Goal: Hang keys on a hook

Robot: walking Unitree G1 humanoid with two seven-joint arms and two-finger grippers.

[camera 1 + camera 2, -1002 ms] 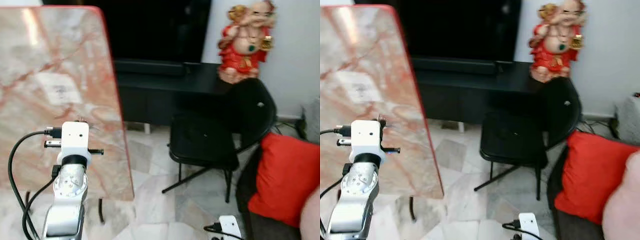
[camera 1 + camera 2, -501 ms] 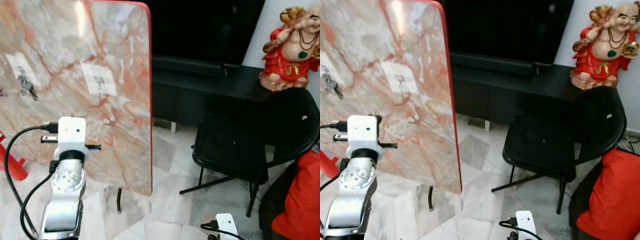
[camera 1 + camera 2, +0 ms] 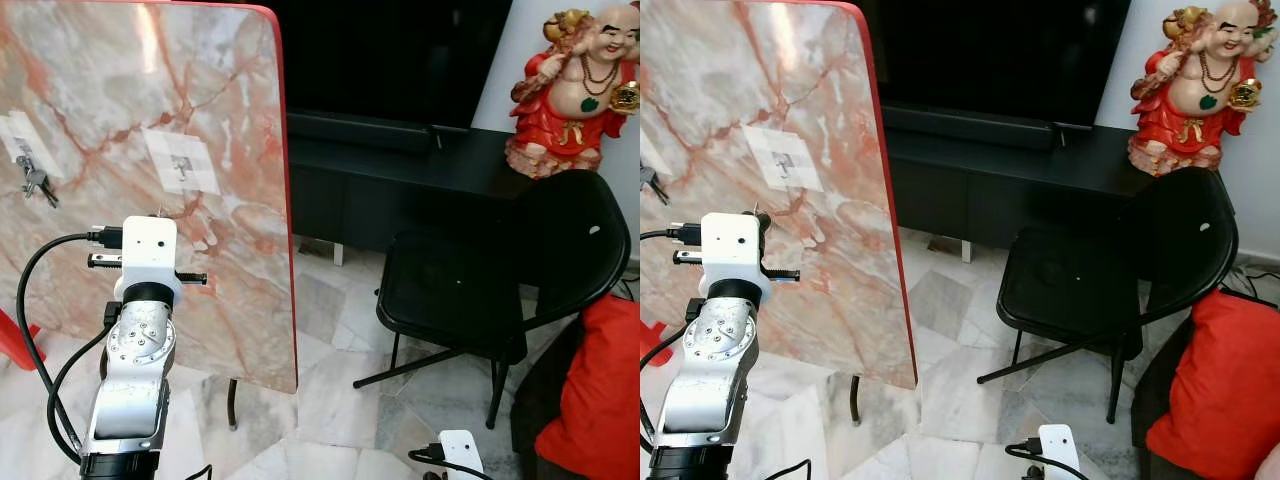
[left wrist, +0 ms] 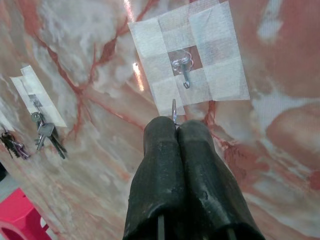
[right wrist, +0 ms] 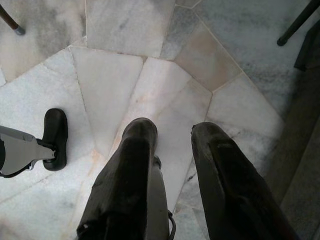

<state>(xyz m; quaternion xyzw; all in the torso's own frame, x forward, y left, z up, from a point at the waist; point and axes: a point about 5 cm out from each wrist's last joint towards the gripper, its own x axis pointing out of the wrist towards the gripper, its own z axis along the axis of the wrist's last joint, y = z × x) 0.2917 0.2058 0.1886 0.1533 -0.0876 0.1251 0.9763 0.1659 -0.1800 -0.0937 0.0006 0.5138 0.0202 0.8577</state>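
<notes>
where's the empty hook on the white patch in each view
Left eye view: the empty hook sits on its white patch on the marble board, above the left gripper's wrist.
Right eye view: the same hook, upper left of centre.
Left wrist view: the hook, just beyond the left gripper.
Right wrist view: floor tiles, no hook.
Shared landmark: the hung keys.

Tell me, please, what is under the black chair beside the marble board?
Under the black chair, pale marble floor shows between its thin black legs. The seat hides the floor directly beneath it.
</notes>
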